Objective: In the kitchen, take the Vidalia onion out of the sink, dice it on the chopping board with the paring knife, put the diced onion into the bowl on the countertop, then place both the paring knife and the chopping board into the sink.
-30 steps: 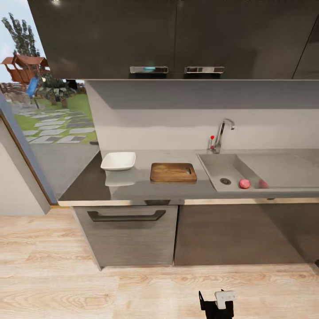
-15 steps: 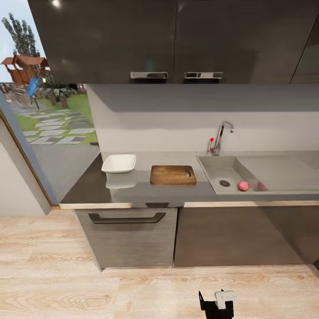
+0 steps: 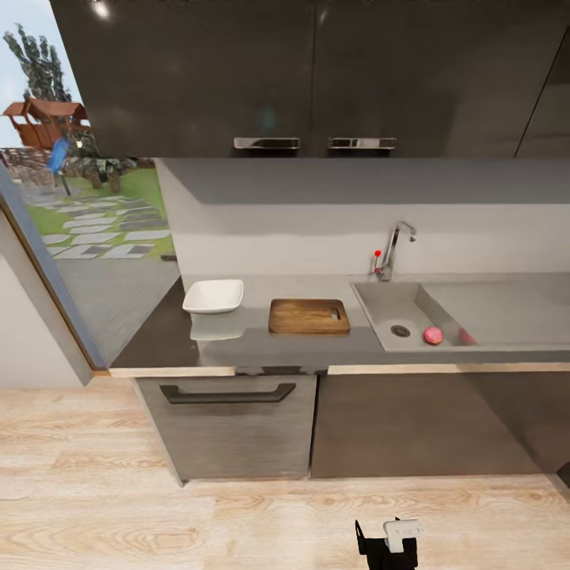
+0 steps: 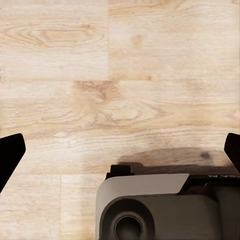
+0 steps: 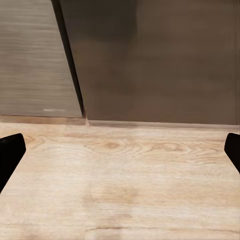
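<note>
1. Standing well back from the countertop (image 3: 237, 348), the robot is judged not to have begun: the Vidalia onion (image 3: 432, 336) is seen in the sink (image 3: 378, 305), at 4 o'clock of the drain.
2. The chopping board (image 3: 305, 317) is laid long axis 9-to-3, slot end toward 3; the bowl (image 3: 213, 296) sits at its 9 o'clock. No knife can be made out.
3. The left gripper (image 4: 120, 150) and right gripper (image 5: 120, 150) are spread wide, nothing held.
</note>
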Available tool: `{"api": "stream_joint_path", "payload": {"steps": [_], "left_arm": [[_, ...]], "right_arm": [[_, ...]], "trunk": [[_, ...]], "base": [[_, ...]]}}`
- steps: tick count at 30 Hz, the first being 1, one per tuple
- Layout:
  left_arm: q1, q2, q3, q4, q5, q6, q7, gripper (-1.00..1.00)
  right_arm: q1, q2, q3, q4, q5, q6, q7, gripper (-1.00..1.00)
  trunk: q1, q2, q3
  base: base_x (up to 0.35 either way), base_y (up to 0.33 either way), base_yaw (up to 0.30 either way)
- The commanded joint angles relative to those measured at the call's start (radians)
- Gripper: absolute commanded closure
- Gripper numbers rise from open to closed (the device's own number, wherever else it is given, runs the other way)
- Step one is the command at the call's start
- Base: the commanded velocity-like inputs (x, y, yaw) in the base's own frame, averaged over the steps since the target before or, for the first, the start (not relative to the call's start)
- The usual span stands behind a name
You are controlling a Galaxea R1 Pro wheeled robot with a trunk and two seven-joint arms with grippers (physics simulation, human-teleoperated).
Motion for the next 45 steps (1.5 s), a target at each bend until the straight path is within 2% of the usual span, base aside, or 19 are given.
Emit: {"api": "stream_joint_path", "payload": {"steps": [1, 45], "left_arm": [[0.001, 0.000, 0.000, -0.002, 0.001, -0.001, 0.000, -1.00], [0.001, 0.000, 0.002, -0.002, 0.001, -0.001, 0.000, -1.00]], "right_arm": [[-0.001, 0.000, 0.009, 0.001, -0.005, -0.003, -0.005, -1.00], [-0.001, 0.000, 0.009, 0.004, -0.005, -0.003, -0.005, -1.00]], "trunk": [[-0.004, 0.007, 0.002], [-0.173, 0.315, 0.140]], "base": [[0.000, 0.000, 0.000], [0.000, 0.000, 0.000]]}}
